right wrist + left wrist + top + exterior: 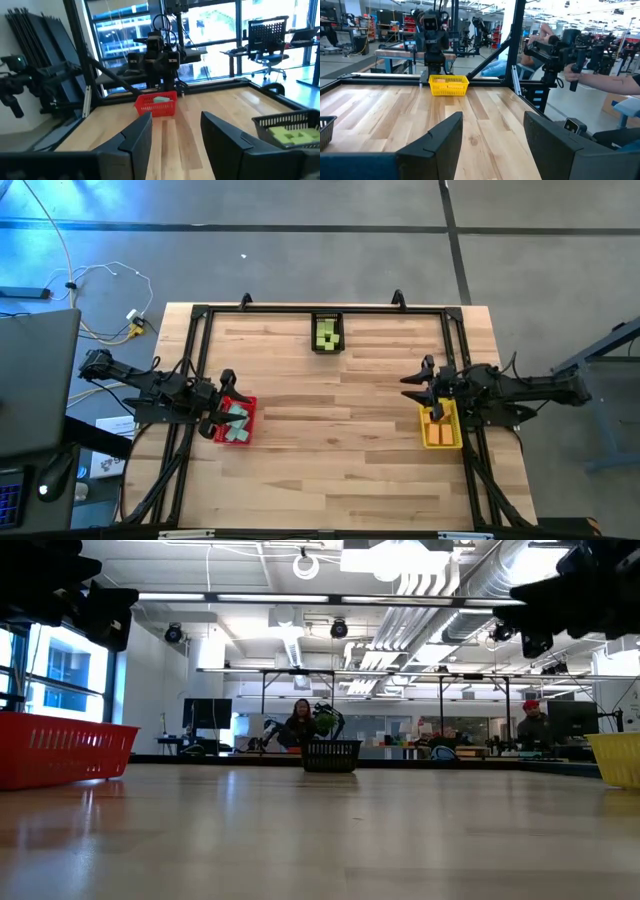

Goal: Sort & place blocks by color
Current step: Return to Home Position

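Observation:
The blocks lie sorted in three bins. Mint-teal blocks point(237, 423) fill the red bin point(247, 406) at the table's left edge. Orange blocks point(439, 434) sit in the yellow bin point(456, 418) at the right edge. Lime green blocks point(328, 334) are in the black bin point(315, 332) at the far edge. My left gripper point(222, 398) hovers open at the red bin's left side, holding nothing; its fingers point(492, 135) point across the table. My right gripper point(416, 383) hovers partly closed by the yellow bin's far left corner; its fingers point(176, 131) face the red bin point(156, 104).
A black frame point(200, 315) runs along the table's left, far and right edges. Bare wood point(335, 450) stretches between the bins. In the left wrist view, a person's forearm point(600, 79) holds a device beyond the table. People sit far behind the black bin point(331, 755).

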